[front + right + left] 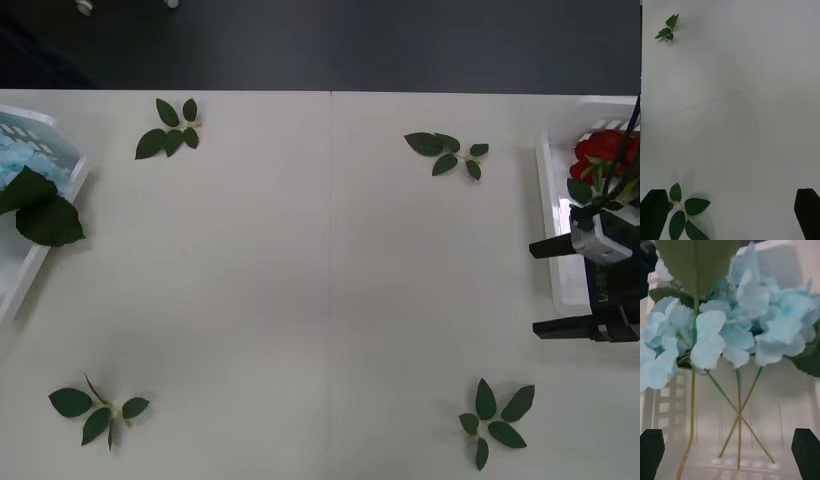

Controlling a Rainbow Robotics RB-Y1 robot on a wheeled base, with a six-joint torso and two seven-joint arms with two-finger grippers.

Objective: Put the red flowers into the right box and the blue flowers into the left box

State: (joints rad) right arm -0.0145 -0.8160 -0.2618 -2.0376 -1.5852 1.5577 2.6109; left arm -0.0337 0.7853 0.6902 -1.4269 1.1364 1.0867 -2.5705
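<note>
At the tabletop's right edge, the red flowers (600, 150) lie in the right box (552, 200); their blooms bunch at its far end, too overlapped by cables to count. On the opposite edge, the blue flowers (22, 160) fill the left box (45, 255), with big green leaves spilling over its rim. From the left wrist, at least four thin stems (738, 416) show under the pale blue heads (733, 330), three of them crossing low down, running lengthwise along the tray floor away from the blooms. The left gripper (730, 453) hangs over that tray, its black fingers spread wide and holding nothing. The right gripper (560, 285) sits over the near part of the right box, fingers likewise apart and empty. Four bloomless leaf sprigs (168, 128) lie scattered on the white tabletop (320, 280), one toward each corner.
</note>
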